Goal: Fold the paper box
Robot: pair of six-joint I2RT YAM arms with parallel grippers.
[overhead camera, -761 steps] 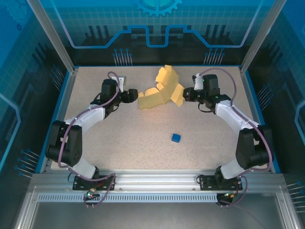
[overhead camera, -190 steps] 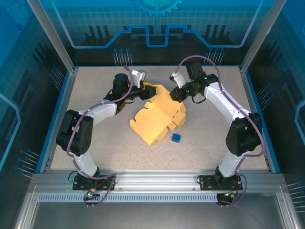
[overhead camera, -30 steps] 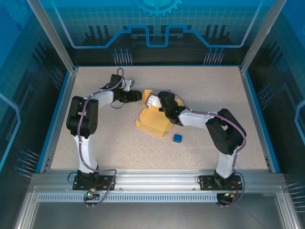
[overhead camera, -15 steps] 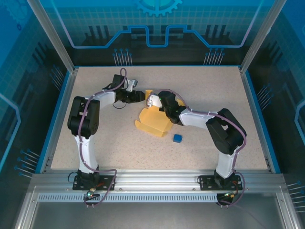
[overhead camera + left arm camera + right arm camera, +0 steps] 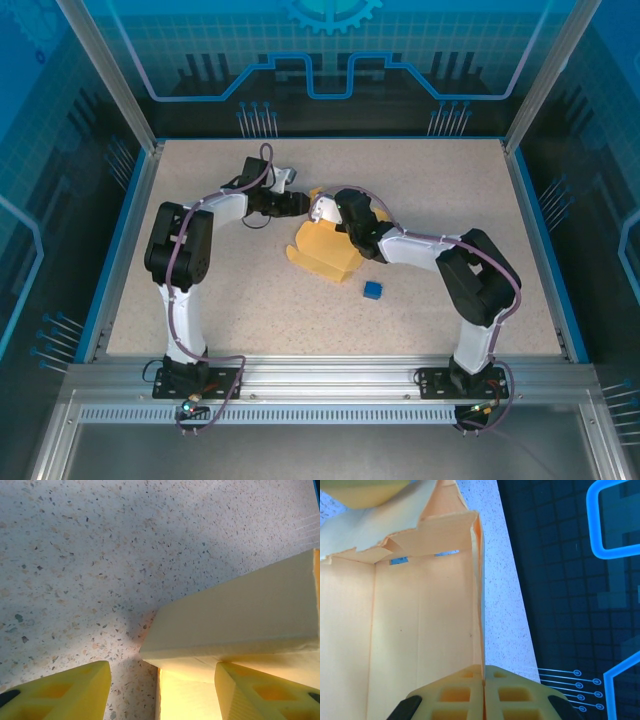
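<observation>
The paper box (image 5: 325,258) is a pale yellow, partly folded piece lying at the middle of the table. My right gripper (image 5: 336,226) is at the box's far edge. In the right wrist view this gripper (image 5: 483,669) is shut on a thin upright wall of the box (image 5: 420,620), whose open inside stretches away from the fingers. My left gripper (image 5: 303,205) reaches in from the left at the box's far left corner. Its yellow fingers (image 5: 65,695) stand open, and a folded flap of the box (image 5: 235,615) pokes in between them.
A tiny blue cube (image 5: 372,290) lies on the speckled tabletop (image 5: 220,290) just right of the box. Aluminium posts and blue panels wall in the table on the left, back and right.
Over the last second my left gripper has slid right, up to the box's corner. The box and my right gripper have shifted slightly right.
</observation>
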